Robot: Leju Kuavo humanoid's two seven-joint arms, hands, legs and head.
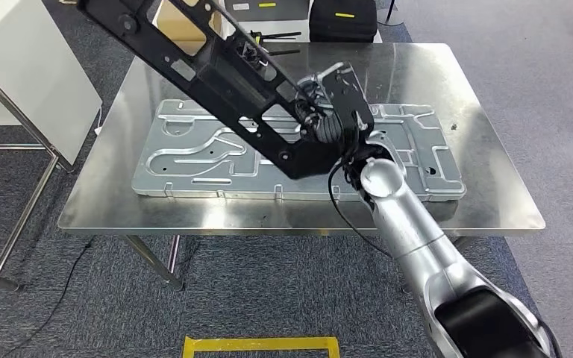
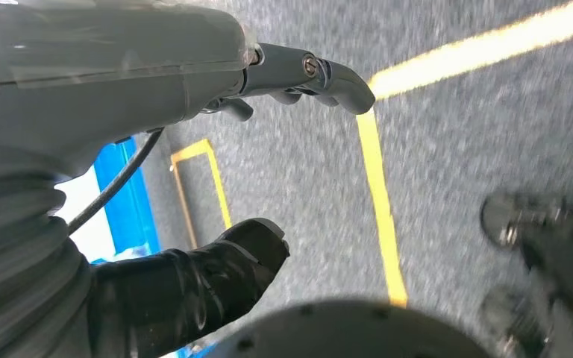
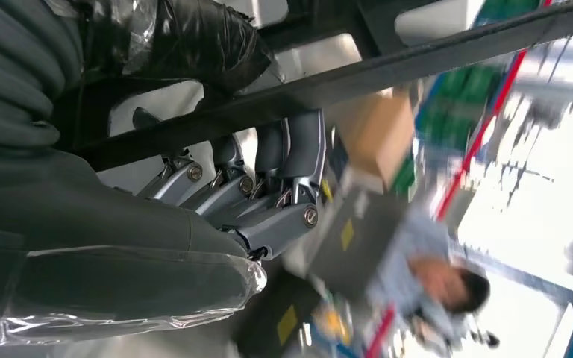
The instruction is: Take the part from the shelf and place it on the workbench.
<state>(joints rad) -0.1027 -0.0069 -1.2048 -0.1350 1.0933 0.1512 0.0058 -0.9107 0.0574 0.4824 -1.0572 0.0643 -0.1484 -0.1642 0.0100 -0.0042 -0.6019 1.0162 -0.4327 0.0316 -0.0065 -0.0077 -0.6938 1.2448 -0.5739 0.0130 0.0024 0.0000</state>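
Observation:
A long black frame part (image 1: 216,71) with cut-outs hangs tilted above the workbench (image 1: 492,201), running from the upper left down to my right hand (image 1: 336,119), which grips its lower end. In the right wrist view my fingers (image 3: 268,179) curl around a black bar of the part (image 3: 388,71). My left hand (image 2: 268,149) hangs over the carpet with its fingers apart and nothing in it.
A large pressed silver metal panel (image 1: 194,153) lies flat on the steel workbench under the part. A white cabinet (image 1: 30,67) stands at the left, black cases (image 1: 343,22) beyond the bench. Yellow floor tape (image 1: 261,344) marks the carpet in front. A person (image 3: 448,283) appears blurred in the right wrist view.

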